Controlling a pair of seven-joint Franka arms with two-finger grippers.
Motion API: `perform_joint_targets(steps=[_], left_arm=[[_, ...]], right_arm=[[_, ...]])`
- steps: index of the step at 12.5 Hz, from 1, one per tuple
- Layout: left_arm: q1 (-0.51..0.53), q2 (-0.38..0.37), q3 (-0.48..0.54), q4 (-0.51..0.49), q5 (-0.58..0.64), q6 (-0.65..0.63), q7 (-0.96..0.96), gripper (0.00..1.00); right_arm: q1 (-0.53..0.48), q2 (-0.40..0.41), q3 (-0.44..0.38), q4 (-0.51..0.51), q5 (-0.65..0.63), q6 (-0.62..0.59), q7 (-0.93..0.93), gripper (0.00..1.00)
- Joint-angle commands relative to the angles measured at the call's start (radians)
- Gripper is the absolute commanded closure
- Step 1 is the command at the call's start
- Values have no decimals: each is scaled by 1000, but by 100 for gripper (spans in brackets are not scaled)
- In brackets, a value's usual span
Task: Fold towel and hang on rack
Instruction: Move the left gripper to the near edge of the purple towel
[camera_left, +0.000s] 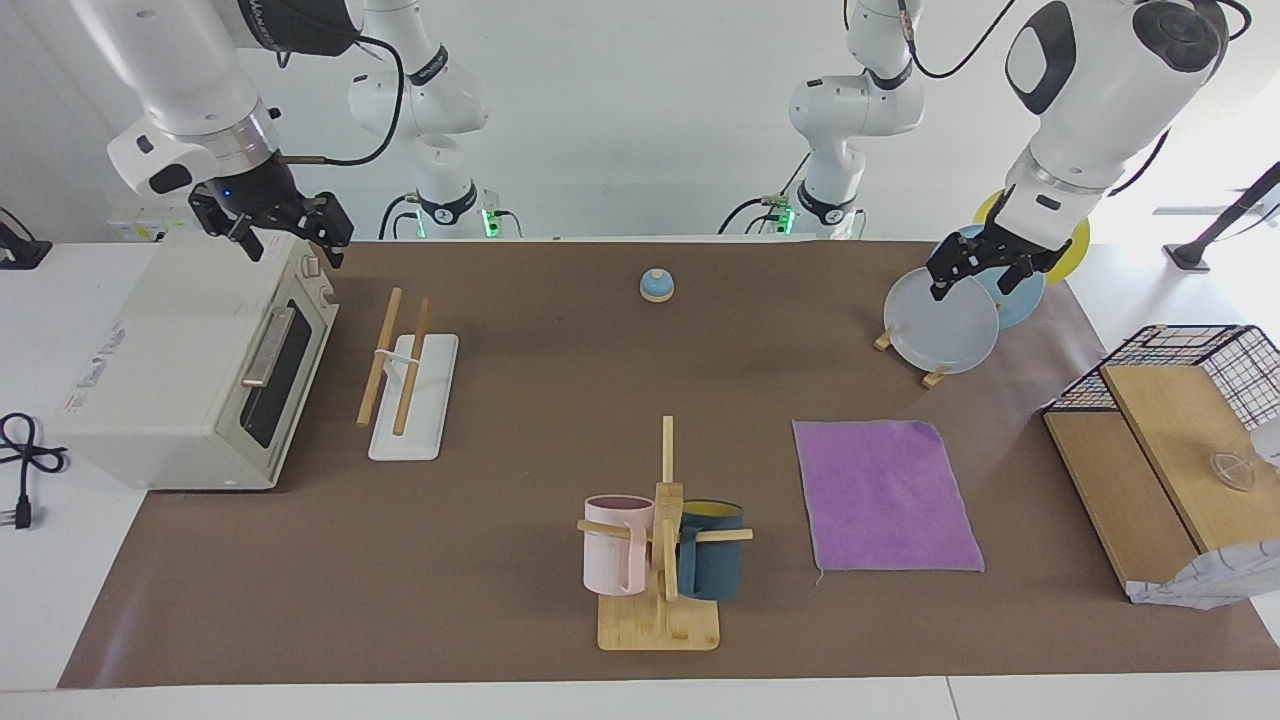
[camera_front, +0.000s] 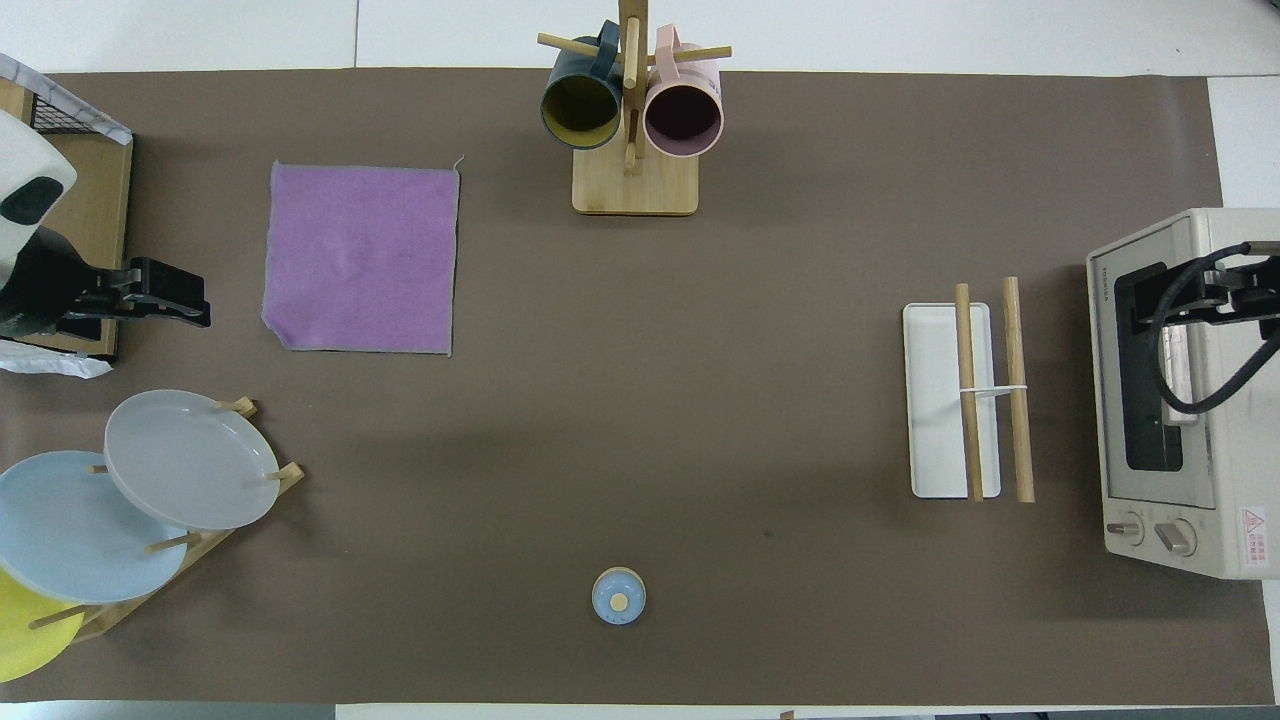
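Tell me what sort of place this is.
Most likely a robotics lab staged as a mock kitchen: two robot arms at a paper-covered table set with a toaster oven, a mug tree and a plate stand.

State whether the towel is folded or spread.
Spread: the towel lies flat as one purple square on the table, one corner slightly turned.

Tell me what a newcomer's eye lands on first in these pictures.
The purple towel stands out, lying flat and unfolded on the brown mat toward the left arm's end of the table. Next comes the mug tree beside it, carrying a pink mug and a teal mug. The rack waits bare toward the right arm's end, beside the toaster oven.
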Motion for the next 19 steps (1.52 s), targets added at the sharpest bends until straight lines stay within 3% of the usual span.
perform_joint_targets(steps=[1, 7, 11, 14, 16, 19], left_arm=[[43, -47, -4, -173, 9, 159, -19, 0], [97, 183, -2, -360, 7, 630, -21, 0], [102, 300, -4, -356, 6, 726, -86, 3], [106, 314, -4, -327, 6, 717, -96, 8], [108, 317, -4, -325, 6, 715, -96, 17], [111, 317, -5, -322, -5, 698, -96, 42]], right_arm=[[-17, -6, 11, 0, -4, -14, -24, 0], [-17, -6, 11, 0, -4, -14, -23, 0], [-17, -6, 11, 0, -4, -14, -24, 0], [-17, -6, 10, 0, -4, -14, -24, 0], [-17, -6, 10, 0, -4, -14, -24, 0], [-17, -6, 11, 0, -4, -14, -24, 0]])
